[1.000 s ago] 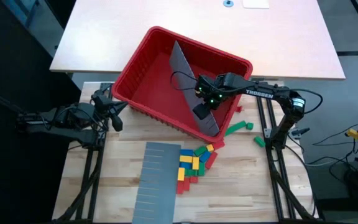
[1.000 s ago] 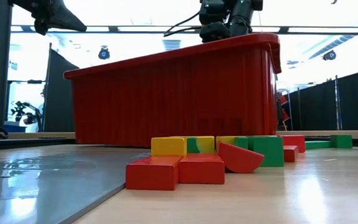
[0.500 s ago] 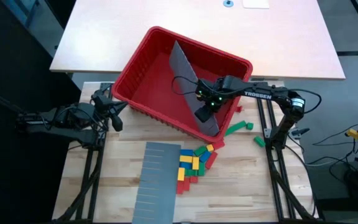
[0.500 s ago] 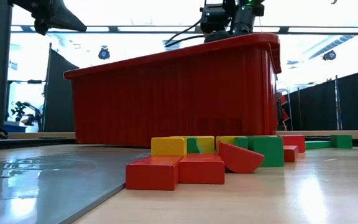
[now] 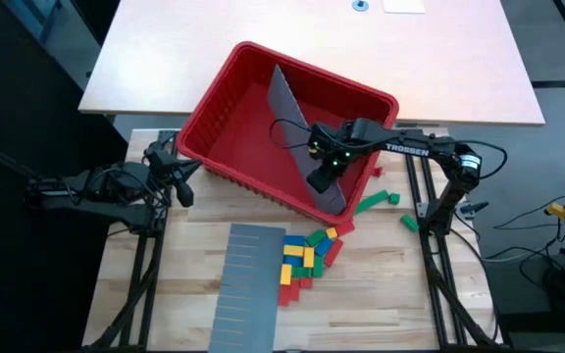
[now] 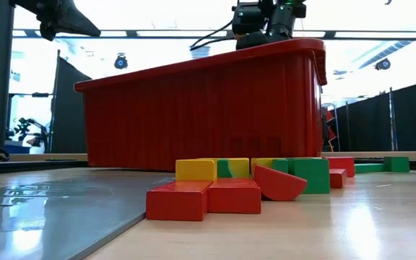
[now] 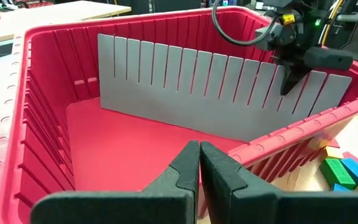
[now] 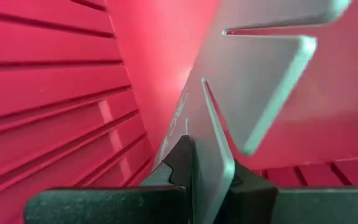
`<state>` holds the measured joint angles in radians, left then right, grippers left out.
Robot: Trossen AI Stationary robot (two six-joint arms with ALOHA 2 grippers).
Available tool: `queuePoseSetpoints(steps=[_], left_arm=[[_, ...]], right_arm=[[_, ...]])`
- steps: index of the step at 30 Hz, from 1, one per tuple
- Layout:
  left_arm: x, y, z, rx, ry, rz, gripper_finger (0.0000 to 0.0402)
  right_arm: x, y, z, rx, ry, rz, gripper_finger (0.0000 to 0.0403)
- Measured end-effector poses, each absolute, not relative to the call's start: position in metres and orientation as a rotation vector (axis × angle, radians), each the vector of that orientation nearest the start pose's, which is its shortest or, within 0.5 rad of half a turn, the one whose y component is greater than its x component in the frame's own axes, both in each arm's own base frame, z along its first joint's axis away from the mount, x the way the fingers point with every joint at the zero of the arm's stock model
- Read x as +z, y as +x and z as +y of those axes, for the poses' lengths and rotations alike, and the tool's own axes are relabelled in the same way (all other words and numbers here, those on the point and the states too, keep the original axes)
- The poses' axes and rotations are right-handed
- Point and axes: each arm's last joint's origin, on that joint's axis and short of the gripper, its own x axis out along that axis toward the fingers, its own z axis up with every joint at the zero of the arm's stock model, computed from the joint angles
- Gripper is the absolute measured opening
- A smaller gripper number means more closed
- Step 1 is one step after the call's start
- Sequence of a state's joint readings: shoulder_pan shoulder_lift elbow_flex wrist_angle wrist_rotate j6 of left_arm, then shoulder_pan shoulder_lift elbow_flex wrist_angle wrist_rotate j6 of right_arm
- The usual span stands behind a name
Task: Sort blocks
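A big red bin (image 5: 226, 137) stands at the table's far middle. A grey slotted panel (image 5: 287, 98) stands on its long edge across the bin's inside. My right gripper (image 5: 320, 176) is over the panel's end by the bin's near right wall, shut on it. The blocks (image 5: 307, 257), red, green, blue and yellow, lie in a loose heap on the table in front of the bin, a few more (image 5: 376, 201) to the right. My left gripper (image 5: 186, 178) waits shut at the bin's left side, touching nothing. My right gripper pinches the panel's slotted upper edge (image 8: 207, 134) between its two fingers, close to the panel's end. The fingers (image 7: 289, 78) come from above, pointing down into the bin, one on each face. The panel stands upright, its lower edge on the bin's floor.
A second grey slotted panel (image 5: 248, 284) lies flat on the table in front of the bin, left of the heap. The bin's high walls (image 6: 208, 108) enclose my right gripper. A pale tabletop (image 5: 312, 29) lies behind the bin.
My right gripper, still shut on the panel, has sunk slightly and shifted a little along its edge. The panel and the bin stay where they were.
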<state>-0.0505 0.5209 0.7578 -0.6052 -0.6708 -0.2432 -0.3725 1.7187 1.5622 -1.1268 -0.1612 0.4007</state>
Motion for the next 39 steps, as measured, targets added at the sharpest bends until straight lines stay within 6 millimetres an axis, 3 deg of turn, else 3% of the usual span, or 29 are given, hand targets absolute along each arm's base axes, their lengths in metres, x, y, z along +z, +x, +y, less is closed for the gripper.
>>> queuePoseSetpoints(steps=[11,25,39], left_arm=[[0.318,0.1,0.013,0.652,-0.101,0.273,0.0],[0.32,0.1,0.013,0.668,-0.087,0.261,0.0],[0.322,0.101,0.014,0.672,-0.081,0.241,0.0]], right_arm=[[0.345,0.315,-0.118,-0.407,0.643,1.122,0.0],[0.39,0.301,-0.117,-0.482,0.509,1.086,0.0],[0.414,0.292,-0.119,-0.51,0.419,1.035,0.0]])
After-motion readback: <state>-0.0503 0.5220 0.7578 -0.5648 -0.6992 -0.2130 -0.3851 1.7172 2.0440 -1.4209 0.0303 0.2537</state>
